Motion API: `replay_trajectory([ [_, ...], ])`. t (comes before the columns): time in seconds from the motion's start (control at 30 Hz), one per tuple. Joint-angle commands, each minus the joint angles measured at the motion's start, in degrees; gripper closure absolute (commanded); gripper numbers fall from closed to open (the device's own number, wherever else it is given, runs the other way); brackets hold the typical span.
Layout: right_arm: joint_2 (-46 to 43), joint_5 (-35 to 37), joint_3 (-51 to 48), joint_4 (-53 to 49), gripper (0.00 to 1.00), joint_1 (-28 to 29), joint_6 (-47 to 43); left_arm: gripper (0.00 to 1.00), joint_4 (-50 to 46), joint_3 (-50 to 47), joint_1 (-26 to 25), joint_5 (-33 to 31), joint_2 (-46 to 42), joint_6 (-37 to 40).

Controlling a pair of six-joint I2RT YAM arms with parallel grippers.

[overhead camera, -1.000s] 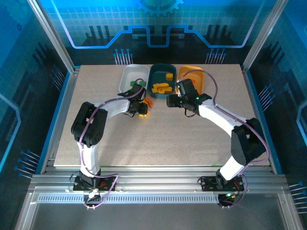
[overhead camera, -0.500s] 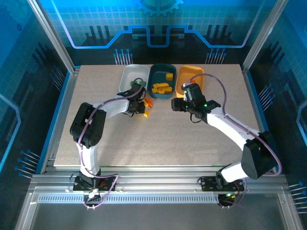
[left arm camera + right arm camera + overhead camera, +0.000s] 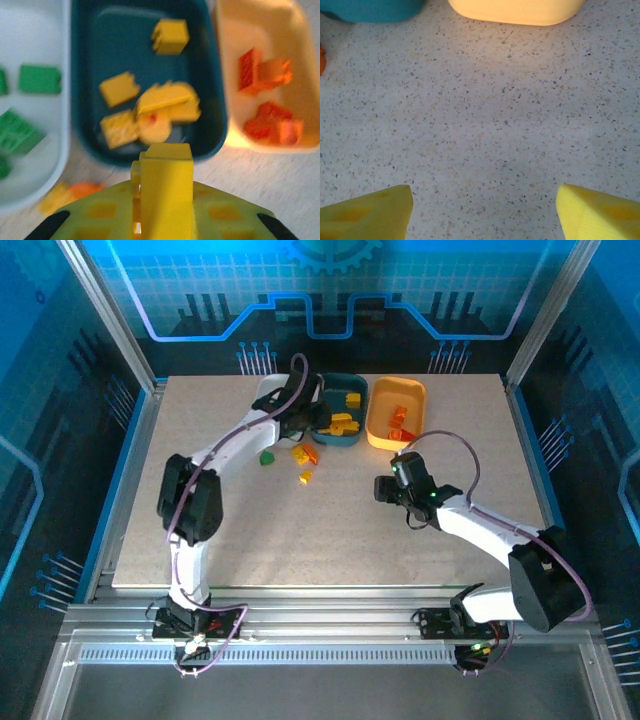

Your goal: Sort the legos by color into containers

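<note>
Our left pincer (image 3: 165,217) clamps a yellow brick (image 3: 166,175) at the teal tray (image 3: 125,50)'s near rim. If we release early, it may miss. Our right pincer (image 3: 485,205) stands apart.

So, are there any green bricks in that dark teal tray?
No, the dark teal tray holds yellow bricks, while the green bricks lie in the white tray beside it.

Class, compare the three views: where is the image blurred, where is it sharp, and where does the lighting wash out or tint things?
Left wrist: blurred throughout, with the yellow brick near the lens and the dark teal tray both soft. Right wrist: the table speckle is sharp, the yellow-orange tray washed pale. Top external: even light on the table, blue glow on the back wall.
</note>
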Motion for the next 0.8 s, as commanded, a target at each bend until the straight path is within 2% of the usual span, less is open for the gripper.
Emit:
replay_trajectory([
  [0.0, -1.51, 1.2, -1.63, 4.57, 0.23, -1.54, 2.98, 0.76, -2.49, 10.24, -0.04, 3.31, 9.77, -3.1],
  [0.13, -2.11, -0.34, -1.68, 4.57, 0.23, -1.87, 3.38, 0.75, -6.62, 24.06, -0.05, 3.39, 19.78, -3.8],
  [0.2, -2.3, -0.2, -1.84, 4.6, 0.23, -1.95, 3.33, 0.75, -7.29, 27.47, -0.06, 4.28, 22.51, -4.32],
  [0.33, -2.14, -0.41, -1.77, 4.73, 0.23, -1.98, 3.38, 0.72, -5.56, 27.74, -0.06, 4.57, 24.04, -5.06],
  [0.53, -1.26, -1.55, -1.43, 5.09, 0.23, -1.98, 3.29, 0.62, -4.13, 29.32, 0.54, 3.74, 26.49, -4.95],
  [0.63, -1.33, -1.73, -1.42, 4.99, 0.23, -1.95, 3.2, 0.45, -4.93, 32.37, 1.33, 3.51, 28.53, -5.83],
  [0.77, -1.94, -1.56, -1.62, 5.09, 0.22, -2.0, 2.9, 0.28, -6.29, 34.58, 1.88, 5.19, 27.92, -5.61],
])
